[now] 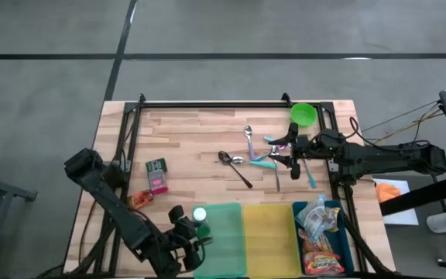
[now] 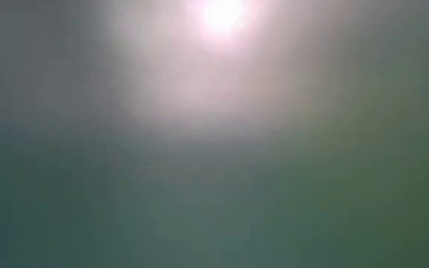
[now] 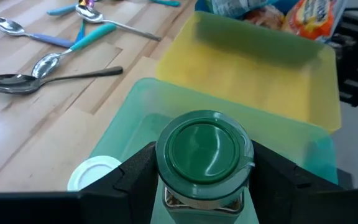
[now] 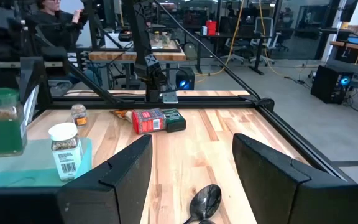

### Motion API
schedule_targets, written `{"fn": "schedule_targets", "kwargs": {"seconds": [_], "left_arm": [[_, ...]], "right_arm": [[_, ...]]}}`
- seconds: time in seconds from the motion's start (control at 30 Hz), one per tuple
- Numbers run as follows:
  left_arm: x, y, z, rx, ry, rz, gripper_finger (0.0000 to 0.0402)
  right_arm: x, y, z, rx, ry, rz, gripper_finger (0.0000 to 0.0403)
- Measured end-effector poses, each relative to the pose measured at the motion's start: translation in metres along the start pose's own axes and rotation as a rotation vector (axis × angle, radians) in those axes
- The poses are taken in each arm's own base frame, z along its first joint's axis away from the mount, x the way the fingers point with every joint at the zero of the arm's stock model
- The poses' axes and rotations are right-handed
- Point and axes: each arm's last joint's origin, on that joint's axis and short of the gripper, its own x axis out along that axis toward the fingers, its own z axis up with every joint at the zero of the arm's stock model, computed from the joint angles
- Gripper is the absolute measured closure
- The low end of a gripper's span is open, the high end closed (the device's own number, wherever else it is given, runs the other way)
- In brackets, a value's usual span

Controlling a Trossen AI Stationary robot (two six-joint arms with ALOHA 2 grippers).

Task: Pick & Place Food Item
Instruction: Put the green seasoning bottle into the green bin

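Near edge, 6–7 o'clock: left tool was clamped on a green-lidded jar, held over the green tray at its left rim; a white-capped jar stood just beside it in the tray. The yellow tray next door had bare floor; the blue bin at 5 o'clock was packed with snack packets. Mid-bench: a red-and-green box at 9 o'clock, an orange packet right beside it on the near side. Spoons were scattered at centre. Right tool hovered over them at 2 o'clock, fingers apart, nothing held. Green cup sat at the far edge, against the rail.
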Motion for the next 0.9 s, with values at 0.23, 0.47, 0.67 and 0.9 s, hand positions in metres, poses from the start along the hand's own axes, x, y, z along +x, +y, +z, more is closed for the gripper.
{"fn": "schedule_targets", "kwargs": {"seconds": [0.23,0.47,0.67,0.9], "left_arm": [[0.003,-0.01,-0.022,0.078,0.0,0.014,0.0203],[0.008,-0.013,-0.039,0.141,-0.064,0.065,0.0203],[0.021,-0.006,-0.058,0.155,-0.063,0.08,0.0203],[0.029,0.001,-0.071,0.138,-0.077,0.073,0.0203]], "right_arm": [[0.0,0.0,0.0,0.0,0.001,0.0,0.0181],[0.0,0.0,0.0,0.0,0.0,-0.001,0.0181],[0.0,0.0,0.0,0.0,0.0,-0.001,0.0181],[0.0,0.0,0.0,0.0,0.0,-0.001,0.0181]]}}
